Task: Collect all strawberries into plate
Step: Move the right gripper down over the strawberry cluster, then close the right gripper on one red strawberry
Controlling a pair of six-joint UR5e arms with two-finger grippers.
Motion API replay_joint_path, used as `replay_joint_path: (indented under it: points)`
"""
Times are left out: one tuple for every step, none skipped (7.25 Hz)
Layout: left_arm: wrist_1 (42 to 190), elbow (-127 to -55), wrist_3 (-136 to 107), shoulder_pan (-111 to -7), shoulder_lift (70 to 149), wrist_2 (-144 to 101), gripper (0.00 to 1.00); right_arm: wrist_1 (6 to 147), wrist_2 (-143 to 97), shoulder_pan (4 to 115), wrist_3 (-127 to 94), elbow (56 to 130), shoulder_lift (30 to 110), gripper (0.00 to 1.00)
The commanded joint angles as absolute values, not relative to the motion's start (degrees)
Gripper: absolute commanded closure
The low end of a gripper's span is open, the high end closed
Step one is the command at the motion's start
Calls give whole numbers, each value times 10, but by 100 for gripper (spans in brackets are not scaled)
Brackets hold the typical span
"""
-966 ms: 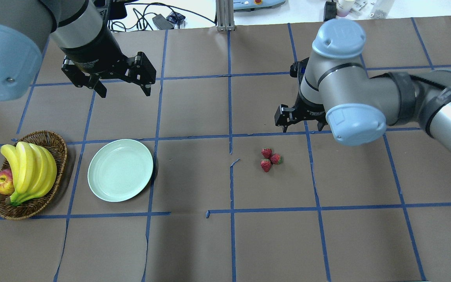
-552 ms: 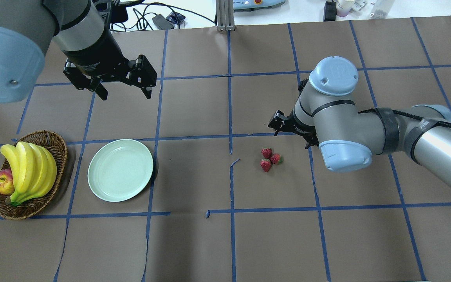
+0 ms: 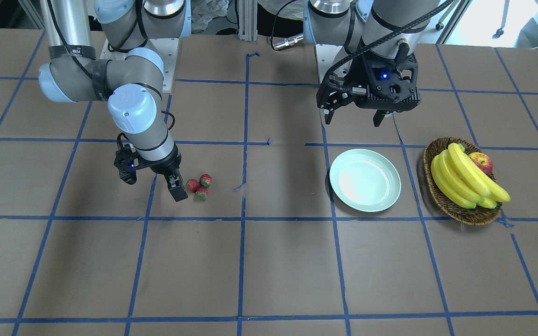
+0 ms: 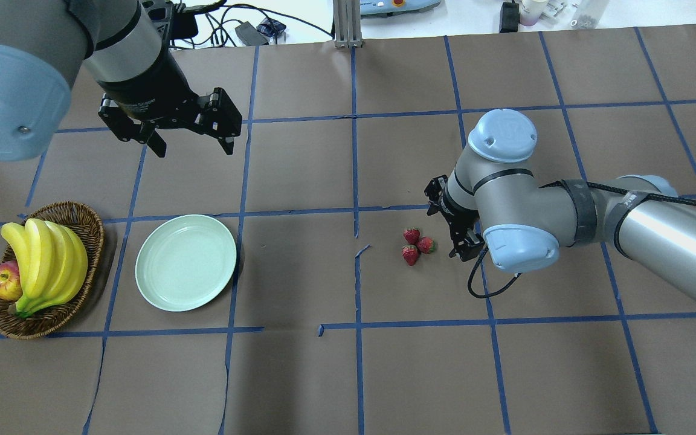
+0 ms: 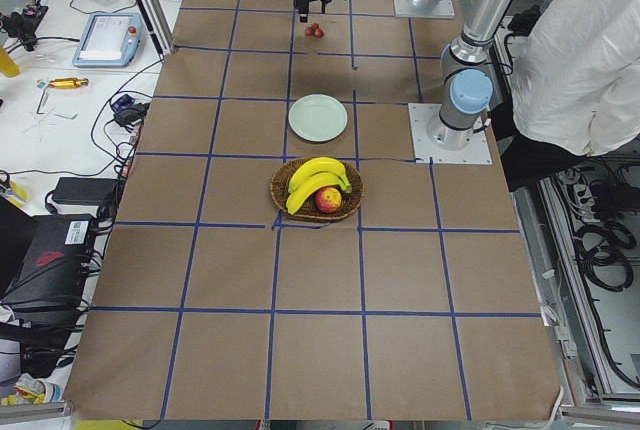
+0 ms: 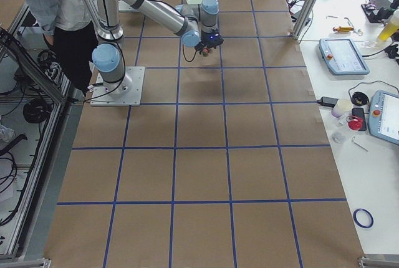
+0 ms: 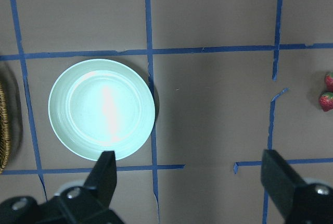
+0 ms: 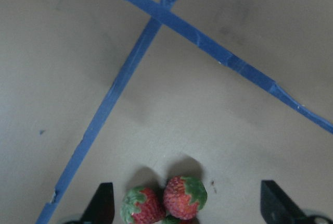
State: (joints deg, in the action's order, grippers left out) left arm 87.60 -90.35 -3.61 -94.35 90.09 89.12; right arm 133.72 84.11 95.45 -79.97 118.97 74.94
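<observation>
Red on brown: three strawberries (image 4: 417,244) huddle together, touching, on the paper-covered bench (image 4: 299,374), just right of the centre tape line in the overhead view. The right claw (image 4: 448,232) is down low, close beside them, its fingers spread wide and gripping nothing. Its own wrist camera shows two berries and a sliver of a third at the bottom edge, between the two dark fingers (image 8: 104,206). From the front camera, though, the nearer finger stands just beside the cluster, so it's hard to call whether the berries lie inside the gap or just outside it.

Over on the other side sits the plate (image 4: 186,263), pale mint and glossy, flat on the bench and well apart from the berries. The left claw (image 4: 193,147) hangs above the bench on the far side of the plate, jaws wide apart, holding nothing; its wrist camera looks down on the plate. Just beside the plate, at the bench's left end, a wicker basket (image 4: 91,225) carries a bunch of bananas (image 4: 46,260) and an apple (image 4: 3,283).
</observation>
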Motion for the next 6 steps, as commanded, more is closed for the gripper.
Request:
replay_joint_path:
  points:
    - [875, -906, -36, -944, 900, 891, 0, 1339, 797, 950, -921, 1187, 736, 1]
    - [875, -906, -36, -944, 900, 891, 0, 1339, 787, 947, -937, 1184, 729, 0]
    - [875, -906, -36, -943, 900, 891, 0, 1339, 786, 942, -959, 1191, 717, 0]
    - [875, -907, -37, -943, 900, 891, 0, 1339, 787, 942, -970, 1193, 708, 0]
    - [875, -907, -37, -943, 900, 891, 0, 1338, 786, 942, -972, 1193, 708, 0]
    - [875, -907, -37, -943, 900, 891, 0, 1339, 786, 942, -971, 1194, 708, 4]
